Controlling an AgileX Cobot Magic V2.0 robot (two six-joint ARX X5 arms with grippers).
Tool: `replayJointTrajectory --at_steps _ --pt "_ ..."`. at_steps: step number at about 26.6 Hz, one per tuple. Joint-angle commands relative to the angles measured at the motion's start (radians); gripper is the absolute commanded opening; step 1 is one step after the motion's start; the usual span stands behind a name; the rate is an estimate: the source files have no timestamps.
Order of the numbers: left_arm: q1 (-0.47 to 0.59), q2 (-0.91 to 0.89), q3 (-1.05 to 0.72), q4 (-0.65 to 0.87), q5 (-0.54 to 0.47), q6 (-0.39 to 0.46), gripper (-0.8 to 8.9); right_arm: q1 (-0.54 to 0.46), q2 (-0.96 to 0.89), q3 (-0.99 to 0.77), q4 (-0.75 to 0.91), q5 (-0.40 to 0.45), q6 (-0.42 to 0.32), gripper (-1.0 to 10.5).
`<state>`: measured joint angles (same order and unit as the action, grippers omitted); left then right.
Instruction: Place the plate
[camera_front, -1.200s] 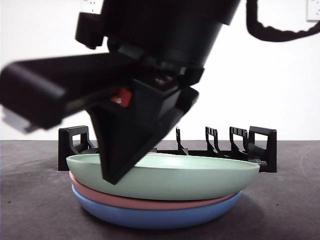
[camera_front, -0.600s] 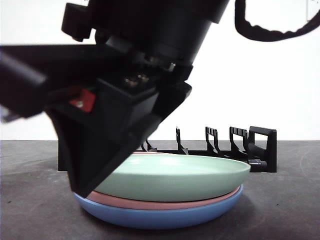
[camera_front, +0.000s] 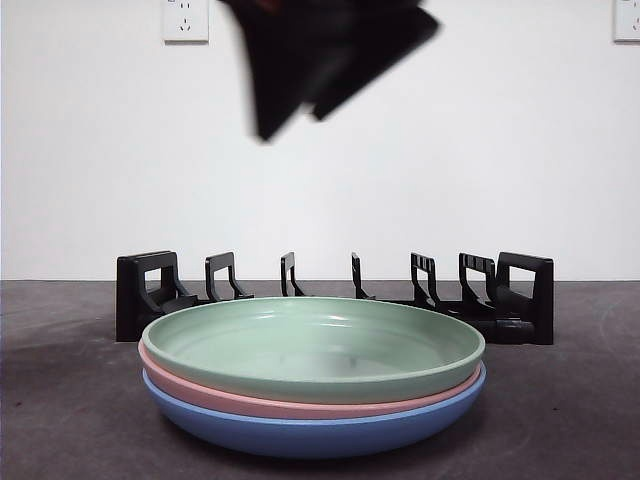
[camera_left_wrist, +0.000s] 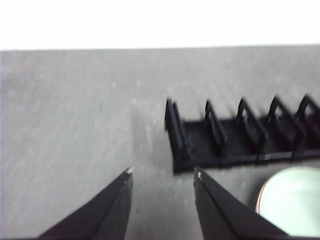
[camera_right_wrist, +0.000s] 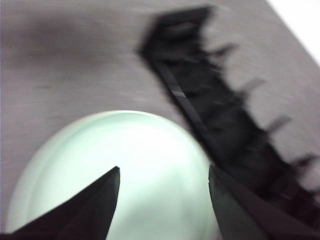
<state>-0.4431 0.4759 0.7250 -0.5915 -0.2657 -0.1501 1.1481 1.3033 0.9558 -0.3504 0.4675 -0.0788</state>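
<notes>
The placing now shows as done: the green plate (camera_front: 313, 347) lies flat on top of a stack, resting on a pink plate (camera_front: 300, 404) that sits in turn on a blue plate (camera_front: 310, 430), all three on the dark bench (camera_front: 60, 400). Just behind the stack stands the black rack (camera_front: 340, 300), its upright dividers in a row and every slot visibly bare. The right end effector (camera_right_wrist: 162, 175) hangs above the green plate with its jaws spread apart and nothing between them; in the front view it shows as a blurred black tip high over the stack, well clear of the rim. The left end effector (camera_left_wrist: 162, 175) is off to one side, near the end of the rack, also released and holding nothing, with only an edge of the stack in its view. Judging by this, only moving the arms away remains. The right wrist view is smeared, so the exact height over the plate cannot be told.
</notes>
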Motion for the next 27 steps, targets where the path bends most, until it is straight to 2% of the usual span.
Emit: replayJointTrajectory --at_steps 1,4,10,13,17,21,22,23,24,27 --pt "-0.003 0.034 0.016 0.049 -0.004 0.0 1.92 -0.114 -0.029 0.017 0.006 -0.019 -0.045 2.8" --pt "-0.003 0.104 0.016 0.124 -0.003 0.0 1.92 -0.325 -0.072 0.017 0.022 -0.151 -0.075 2.8" --pt "-0.003 0.245 0.016 0.262 -0.003 -0.001 1.92 -0.595 -0.09 0.017 0.076 -0.356 -0.08 2.8" --pt "-0.003 0.316 0.016 0.336 -0.003 0.0 1.92 -0.701 -0.09 0.017 0.096 -0.428 -0.08 2.8" --pt "-0.003 0.377 0.016 0.406 -0.003 0.0 1.92 -0.782 -0.09 0.017 0.117 -0.441 -0.079 2.8" --pt "-0.003 0.394 0.016 0.409 -0.003 0.001 1.81 -0.822 -0.09 0.017 0.11 -0.441 -0.079 2.8" --pt "-0.003 0.394 0.016 0.408 -0.003 0.001 1.23 -0.826 -0.09 0.017 0.113 -0.441 -0.078 2.2" --pt "-0.003 0.394 0.016 0.407 -0.002 0.003 -0.17 -0.827 -0.09 0.017 0.115 -0.442 -0.078 0.6" --pt "-0.003 0.392 0.016 0.407 0.002 0.005 0.24 -0.827 -0.09 0.017 0.116 -0.442 -0.08 -0.1" --pt "-0.003 0.389 0.016 0.415 0.005 0.019 0.07 -0.825 -0.09 0.017 0.13 -0.455 -0.077 0.2"
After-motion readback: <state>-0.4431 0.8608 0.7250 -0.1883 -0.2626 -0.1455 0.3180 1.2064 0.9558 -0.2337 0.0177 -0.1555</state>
